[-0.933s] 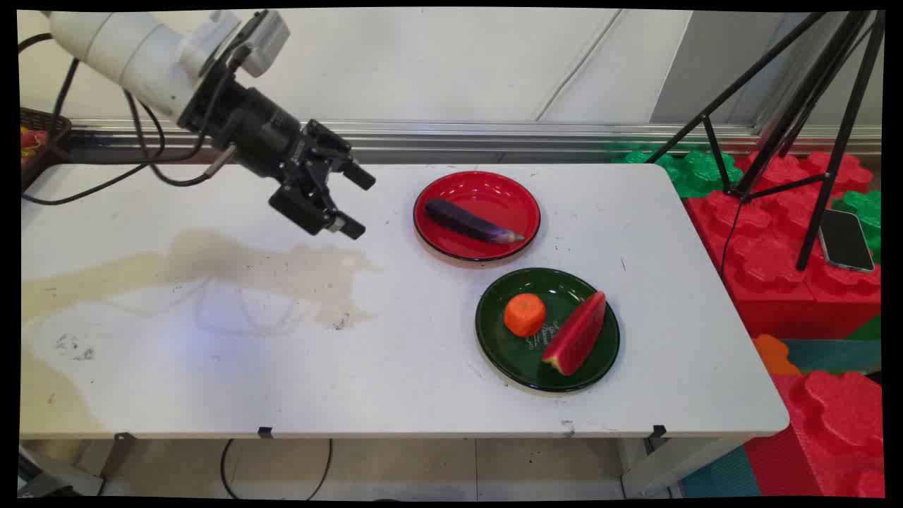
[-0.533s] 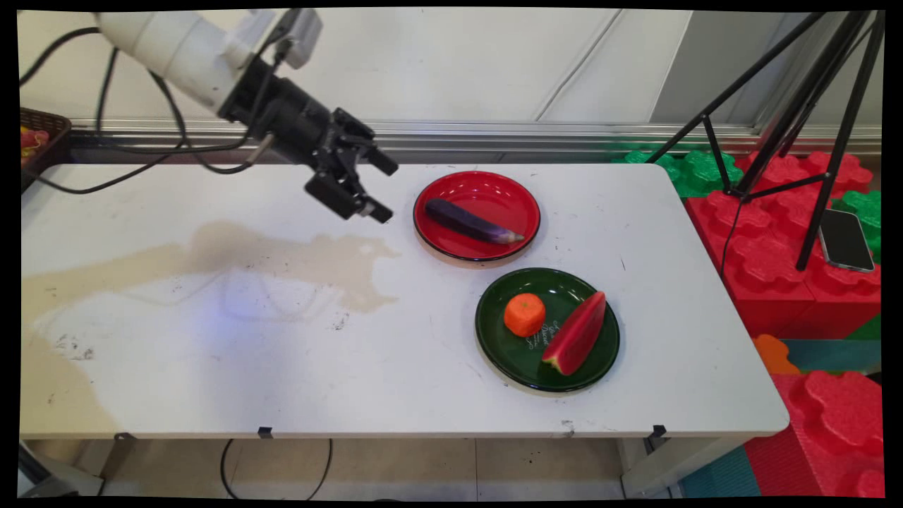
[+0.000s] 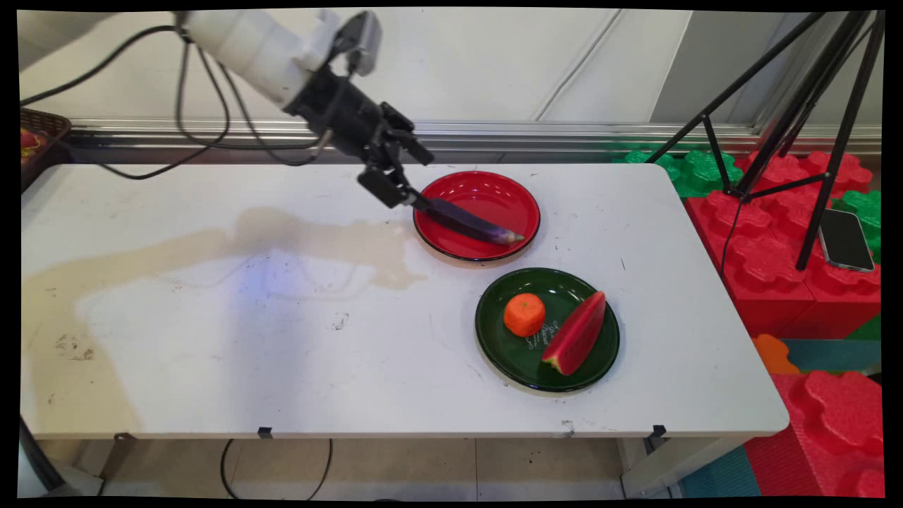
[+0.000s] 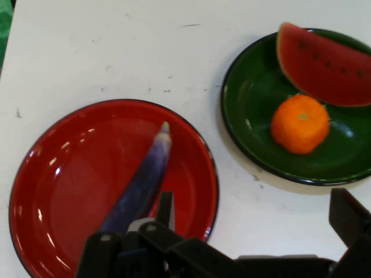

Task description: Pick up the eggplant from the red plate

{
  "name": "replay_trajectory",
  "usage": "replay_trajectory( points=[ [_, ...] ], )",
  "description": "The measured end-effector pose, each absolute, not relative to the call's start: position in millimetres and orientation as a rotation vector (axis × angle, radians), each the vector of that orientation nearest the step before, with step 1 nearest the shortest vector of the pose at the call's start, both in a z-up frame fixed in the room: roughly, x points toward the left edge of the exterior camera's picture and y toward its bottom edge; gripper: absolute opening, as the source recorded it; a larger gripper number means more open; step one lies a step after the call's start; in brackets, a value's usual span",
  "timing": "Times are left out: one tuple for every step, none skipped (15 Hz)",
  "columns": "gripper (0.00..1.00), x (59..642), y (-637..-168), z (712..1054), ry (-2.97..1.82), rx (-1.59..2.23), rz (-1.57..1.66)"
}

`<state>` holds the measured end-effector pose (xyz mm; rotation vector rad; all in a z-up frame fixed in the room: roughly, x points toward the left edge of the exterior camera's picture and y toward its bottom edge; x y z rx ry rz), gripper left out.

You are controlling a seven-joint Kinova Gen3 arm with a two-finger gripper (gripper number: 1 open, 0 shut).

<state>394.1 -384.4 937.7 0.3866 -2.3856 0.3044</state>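
Now the gripper (image 3: 417, 178) is hanging with its fingers spread apart and nothing between them, just over the left rim of the red plate (image 3: 515, 190). An eggplant (image 3: 473, 223) is lying slantwise across that plate, and its dark rounded end is sitting right at the lower fingertip, though whether the two are touching is hard to tell. From the hand view, the eggplant (image 4: 139, 185) is pointing away from the gripper (image 4: 255, 223), its pale tip toward the plate's middle and its thick end disappearing behind the black linkage; the red plate (image 4: 52, 174) is filling the lower left. Just beside the red plate a green plate (image 3: 508, 349) is holding an orange (image 3: 524, 315) and a watermelon slice (image 3: 575, 334), close together. Both plates are resting on the white table (image 3: 211, 353).
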Motion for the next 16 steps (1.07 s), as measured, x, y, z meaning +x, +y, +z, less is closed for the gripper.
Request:
replay_trajectory(
  points=[
    [1.00, 390, -390, 935, -2.395, 0.378, 0.308],
    [1.00, 387, -396, 932, -2.404, 0.370, 0.311],
    [1.00, 382, -405, 927, -2.419, 0.358, 0.315],
    [1.00, 377, -413, 921, -2.435, 0.347, 0.320],
    [1.00, 373, -420, 916, -2.449, 0.339, 0.323],
    [1.00, 369, -428, 910, -2.465, 0.332, 0.326],
    [1.00, 363, -440, 900, -2.487, 0.324, 0.331],
    [1.00, 360, -446, 895, -2.498, 0.320, 0.333],
    [1.00, 354, -457, 887, -2.518, 0.312, 0.335],
    [1.00, 351, -464, 881, -2.530, 0.306, 0.336],
    [1.00, 348, -469, 877, -2.540, 0.303, 0.337],
    [1.00, 346, -474, 873, -2.550, 0.299, 0.337],
    [1.00, 344, -479, 869, -2.560, 0.296, 0.337],
    [1.00, 342, -484, 864, -2.572, 0.291, 0.336],
    [1.00, 339, -490, 859, -2.586, 0.287, 0.334],
    [1.00, 337, -497, 851, -2.603, 0.283, 0.328]
  ],
)
